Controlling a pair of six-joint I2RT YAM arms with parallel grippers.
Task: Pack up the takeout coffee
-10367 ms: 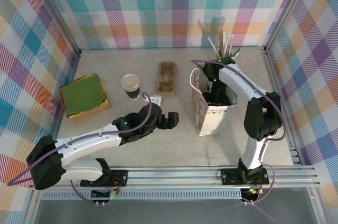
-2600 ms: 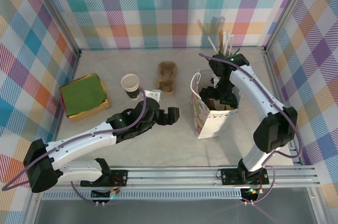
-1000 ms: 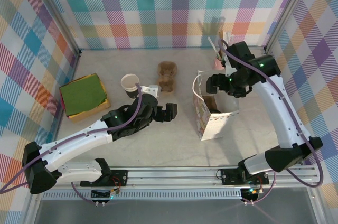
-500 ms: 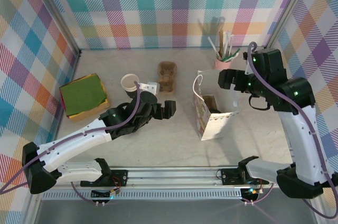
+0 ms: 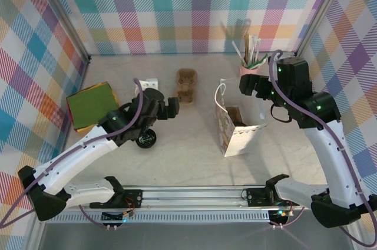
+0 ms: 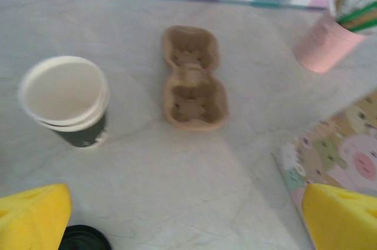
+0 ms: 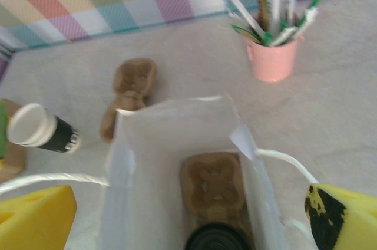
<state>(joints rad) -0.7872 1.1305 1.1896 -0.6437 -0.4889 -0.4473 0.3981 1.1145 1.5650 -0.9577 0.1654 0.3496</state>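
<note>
Down inside the white paper bag (image 7: 118, 161), the takeout coffee (image 7: 218, 239) sits well below my right gripper (image 7: 189, 217), which is spread wide, holding nothing

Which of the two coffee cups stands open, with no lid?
The cup on the table beside the cardboard carrier: its white rim and cream inside show. The takeout coffee, down in the white bag, has a black lid.

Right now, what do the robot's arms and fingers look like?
The left arm and right arm are white tubes with chunky black joints and a thin purple cable along each. Their fingers are bright yellow; one right finger has black smudges.
</note>
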